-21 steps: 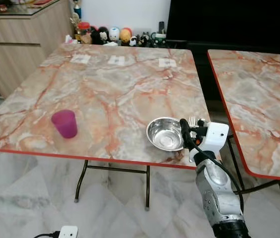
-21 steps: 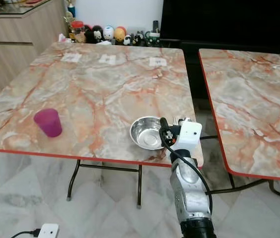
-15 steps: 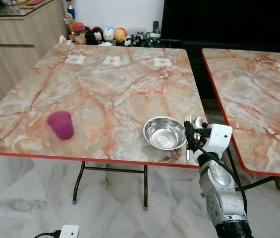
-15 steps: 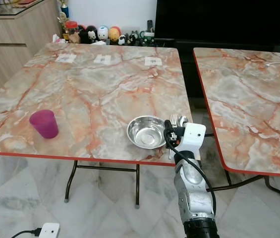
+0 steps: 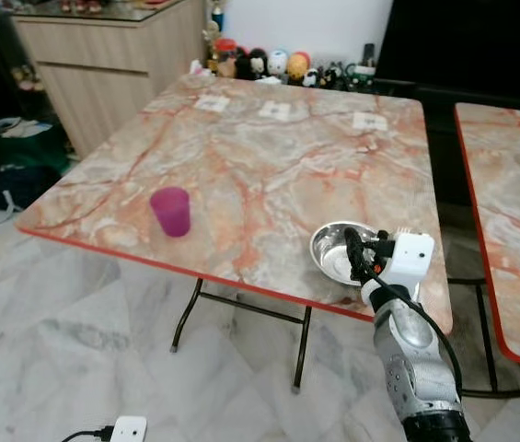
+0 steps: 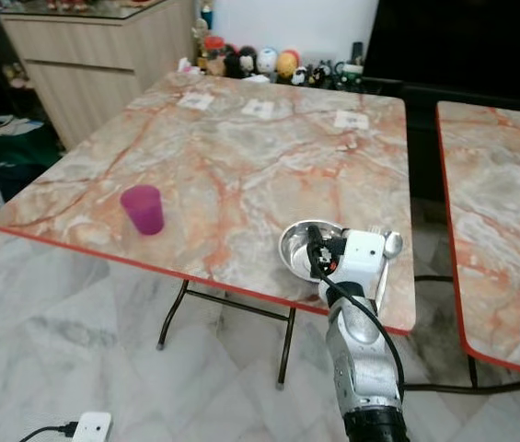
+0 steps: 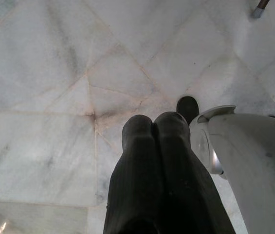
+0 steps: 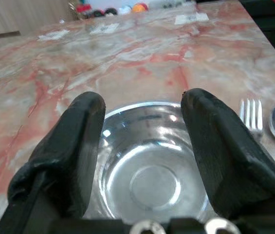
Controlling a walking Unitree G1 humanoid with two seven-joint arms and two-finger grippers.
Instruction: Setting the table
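Steel bowl (image 8: 149,168) between spread right tool (image 8: 144,146) (no markings)

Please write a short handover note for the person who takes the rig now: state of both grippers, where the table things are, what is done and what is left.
Right gripper: open, fingers apart above the steel bowl, holding nothing.
Left gripper: shut, empty, hanging over the marble floor.
Steel bowl sits near the front right corner of the marble table. Fork and spoon lie just right of the bowl. Purple cup stands upright near the front left edge, far from the bowl.
Done: bowl, fork and spoon are placed together.
Left, probably: bring the cup over to this place setting.
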